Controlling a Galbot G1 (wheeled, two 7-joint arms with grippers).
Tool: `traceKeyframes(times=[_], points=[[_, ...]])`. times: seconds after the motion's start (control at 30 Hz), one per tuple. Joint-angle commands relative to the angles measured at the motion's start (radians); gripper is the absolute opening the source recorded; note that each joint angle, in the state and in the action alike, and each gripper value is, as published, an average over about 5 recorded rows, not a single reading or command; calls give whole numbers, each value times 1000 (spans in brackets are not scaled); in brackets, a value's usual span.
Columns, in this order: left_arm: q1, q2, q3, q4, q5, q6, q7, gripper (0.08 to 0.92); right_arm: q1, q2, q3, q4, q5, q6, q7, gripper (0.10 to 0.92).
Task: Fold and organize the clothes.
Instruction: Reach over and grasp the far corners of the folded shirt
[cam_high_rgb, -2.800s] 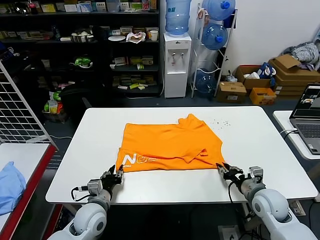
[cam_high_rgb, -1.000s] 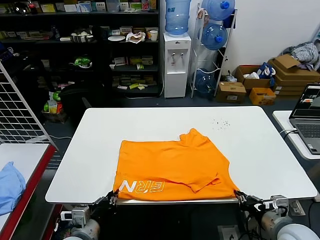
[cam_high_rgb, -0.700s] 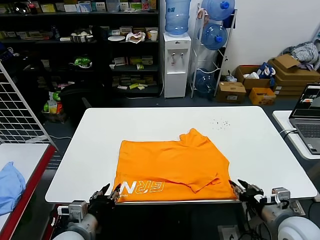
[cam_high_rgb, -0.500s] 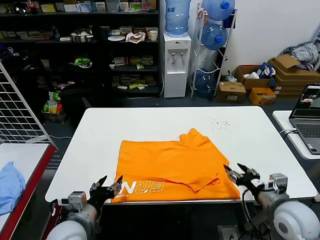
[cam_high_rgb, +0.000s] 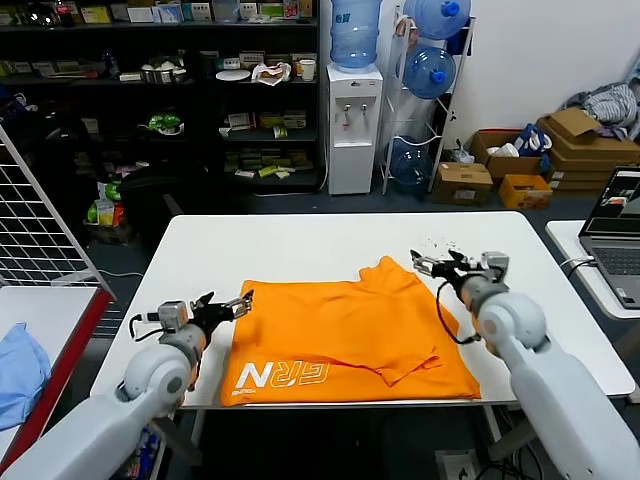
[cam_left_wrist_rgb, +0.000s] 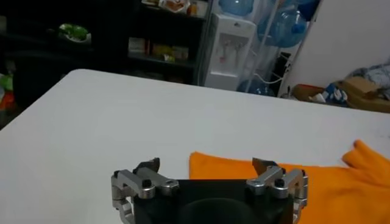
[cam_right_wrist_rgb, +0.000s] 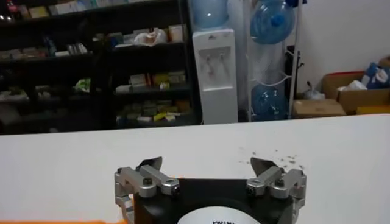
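**Shirt flat on desk, both grippers off it**

White desk, rounded corners. Orange T-shirt spread flat on near half, roughly centred betw. left & right edges, bottom hem just short of near edge; white lettering at near-left corner of shirt, collar bump toward far side. Left gripper just off shirt's far-left corner, toward desk's left edge, fingers spread wide, nothing held. Right gripper at shirt's far-right corner, fingers wide apart, empty. Dark specks on desk toward far-right.
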Motion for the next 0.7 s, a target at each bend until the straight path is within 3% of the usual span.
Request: traceKeyframes(times=[0.03,0.23,0.7], points=[[-292,-107,158,358,-57,24,87,921,284,144,-189,-355,-19,-65,-6,921],[-305,-141,170,396,-42,29,87,921,257,166,-193,-369,-32,-98,-7,921],[-271,-135,194,357,-41,51,69,921,212,152,-183,-359,-46,-116,-15,921]])
